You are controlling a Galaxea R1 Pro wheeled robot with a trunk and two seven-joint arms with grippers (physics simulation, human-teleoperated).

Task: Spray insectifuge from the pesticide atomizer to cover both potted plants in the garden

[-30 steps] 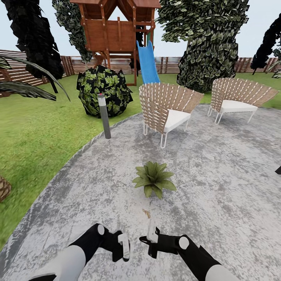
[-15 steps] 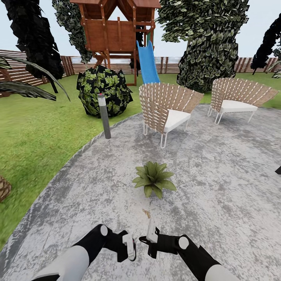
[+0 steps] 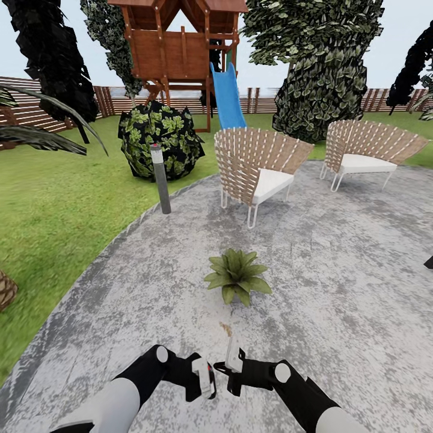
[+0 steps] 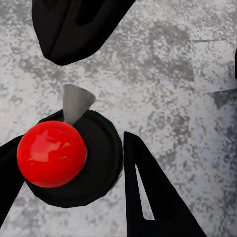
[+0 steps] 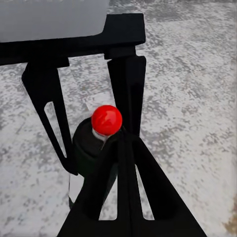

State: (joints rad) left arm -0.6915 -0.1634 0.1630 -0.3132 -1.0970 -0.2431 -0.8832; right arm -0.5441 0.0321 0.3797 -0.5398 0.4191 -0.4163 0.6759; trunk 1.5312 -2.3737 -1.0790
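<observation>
Left claw grips pesticide atomizer (image 5: 98,143)

We see a mottled grey and white round stone patio (image 3: 337,282) ringed by bright green lawn (image 3: 54,210). A low rosette of dark green pointed leaves (image 3: 236,276) sits before tan-and-white woven wicker chairs (image 3: 255,162). A glossy red ball-shaped button (image 4: 51,153) tops a black round bottle cap (image 4: 101,158). Behind stand a blue slide (image 3: 228,99) and a reddish-brown slatted fence (image 3: 264,99).

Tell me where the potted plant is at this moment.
In the head view, the potted plant sits on the grey stone patio near the picture's centre, ahead of both claws and in front of the nearer wicker chair.
</observation>
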